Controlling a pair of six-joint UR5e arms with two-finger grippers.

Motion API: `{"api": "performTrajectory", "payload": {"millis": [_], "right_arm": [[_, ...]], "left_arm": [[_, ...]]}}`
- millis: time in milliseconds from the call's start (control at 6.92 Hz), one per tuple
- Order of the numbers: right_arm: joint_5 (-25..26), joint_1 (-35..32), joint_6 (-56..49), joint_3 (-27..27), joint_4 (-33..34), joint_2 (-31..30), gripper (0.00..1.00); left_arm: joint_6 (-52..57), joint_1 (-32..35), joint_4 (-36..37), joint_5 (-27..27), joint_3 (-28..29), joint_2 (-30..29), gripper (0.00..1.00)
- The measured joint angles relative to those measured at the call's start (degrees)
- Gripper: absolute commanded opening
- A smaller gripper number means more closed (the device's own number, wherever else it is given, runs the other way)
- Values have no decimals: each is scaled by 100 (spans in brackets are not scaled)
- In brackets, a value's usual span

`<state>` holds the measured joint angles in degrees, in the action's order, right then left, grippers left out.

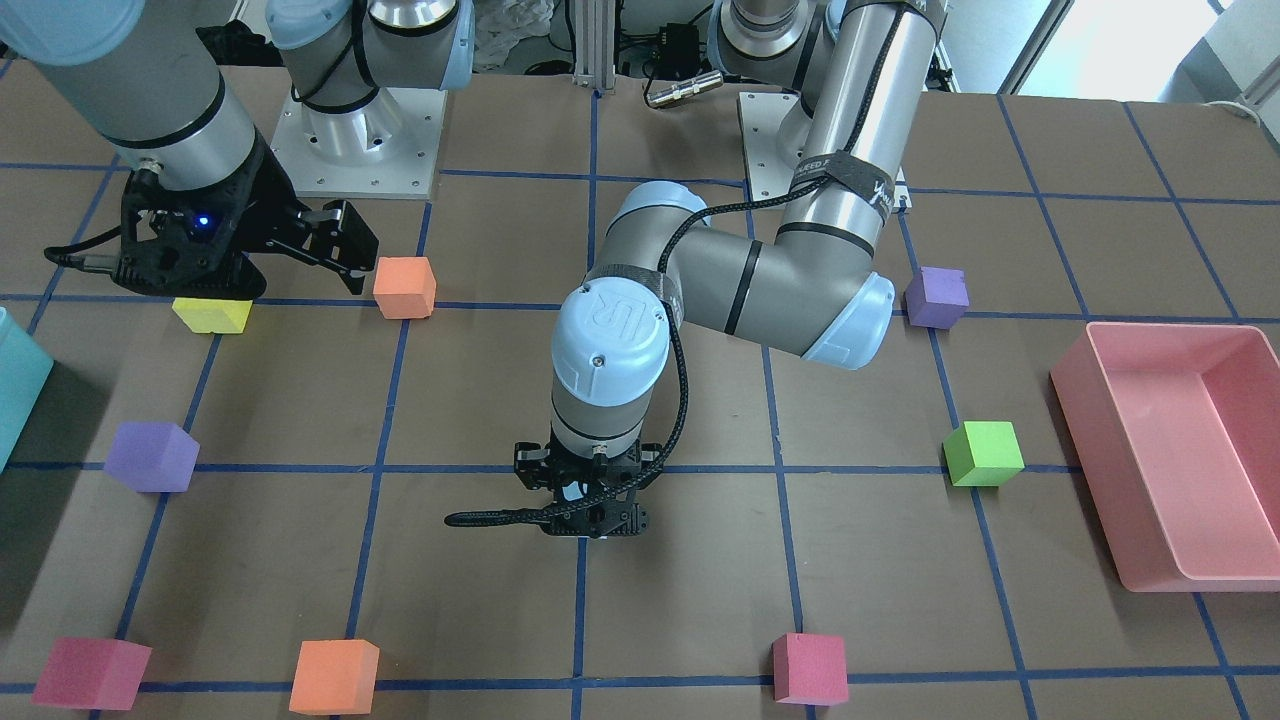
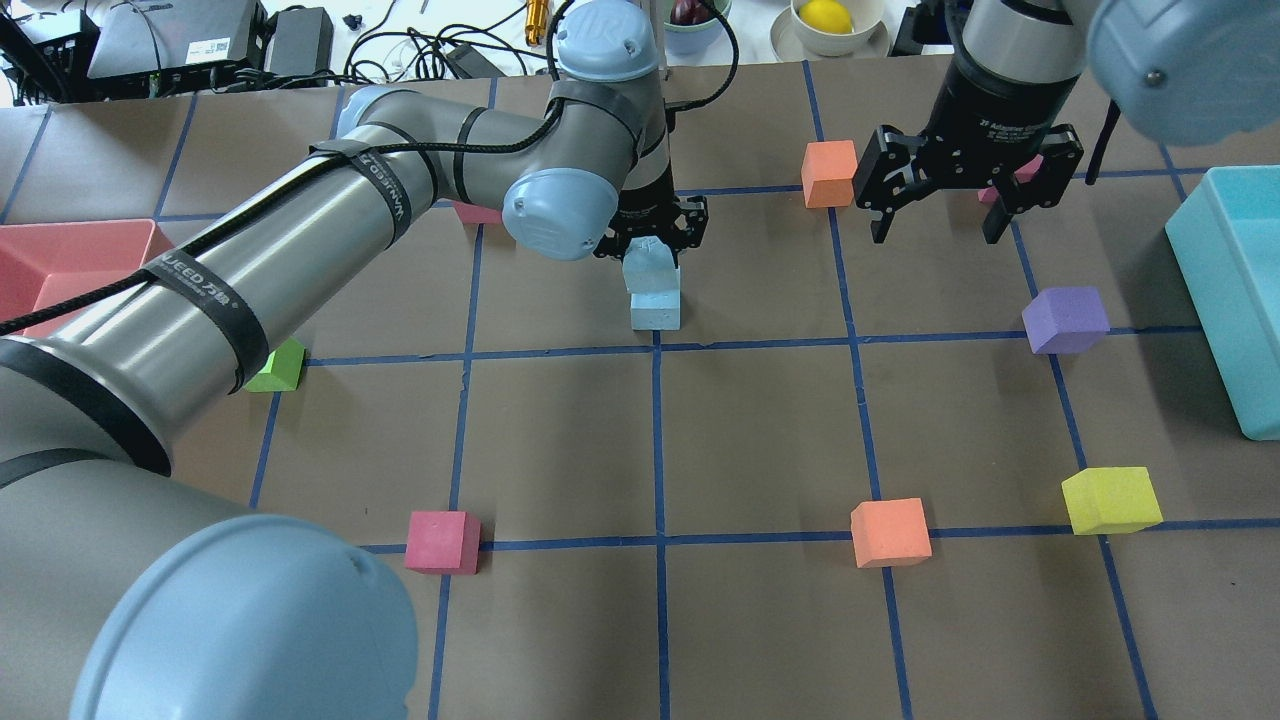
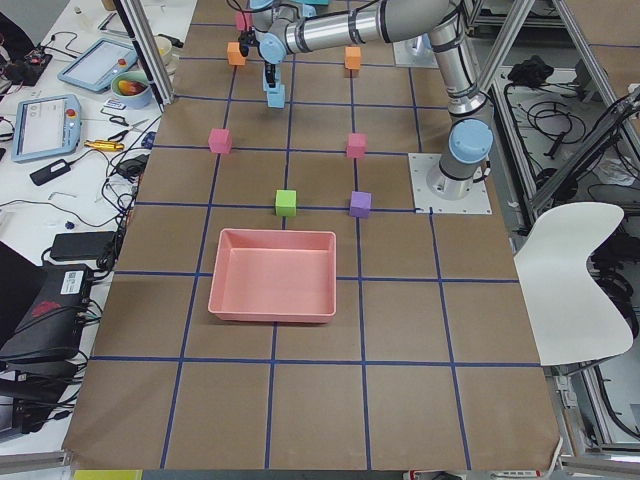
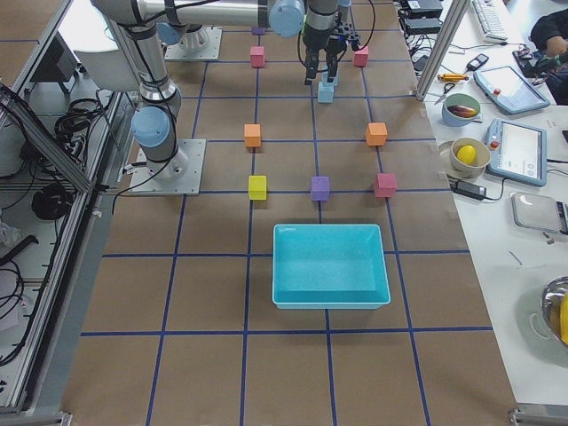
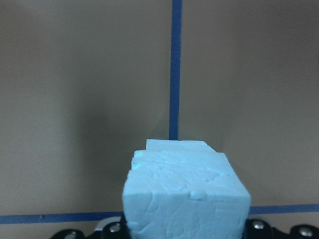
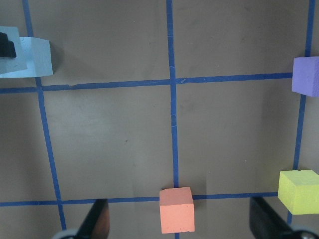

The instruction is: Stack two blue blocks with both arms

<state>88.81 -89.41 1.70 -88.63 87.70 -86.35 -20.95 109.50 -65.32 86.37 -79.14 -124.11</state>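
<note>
Clamps the upper blue block (image 2: pixel 648 272) in the left gripper (image 2: pixel 652 250), directly over the lower blue block (image 2: pixel 656 310). Holds the right gripper (image 2: pixel 937 232) spread and empty at 3 o'clock from them, well apart.

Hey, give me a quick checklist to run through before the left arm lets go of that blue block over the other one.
1. Left gripper grips the upper blue block: ok, shut on it.
2. Upper blue block sits over the lower blue block: ok in the overhead view.
3. Upper block rests on the lower one: cannot tell, no view shows the seam plainly.
4. Edges lined up: cannot tell, the upper block looks a little turned.
5. Right gripper is out of the way: ok, open and apart from the stack, near the orange block.
</note>
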Motion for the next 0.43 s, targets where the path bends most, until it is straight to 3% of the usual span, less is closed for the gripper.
{"api": "performTrajectory", "payload": {"millis": [289, 434], "right_arm": [[-1, 16, -23, -14, 21, -134, 100], [47, 19, -19, 112, -149, -145, 100]], "left_arm": [[-21, 30, 2, 2, -10, -40, 0], [-22, 36, -2, 4, -15, -67, 7]]}}
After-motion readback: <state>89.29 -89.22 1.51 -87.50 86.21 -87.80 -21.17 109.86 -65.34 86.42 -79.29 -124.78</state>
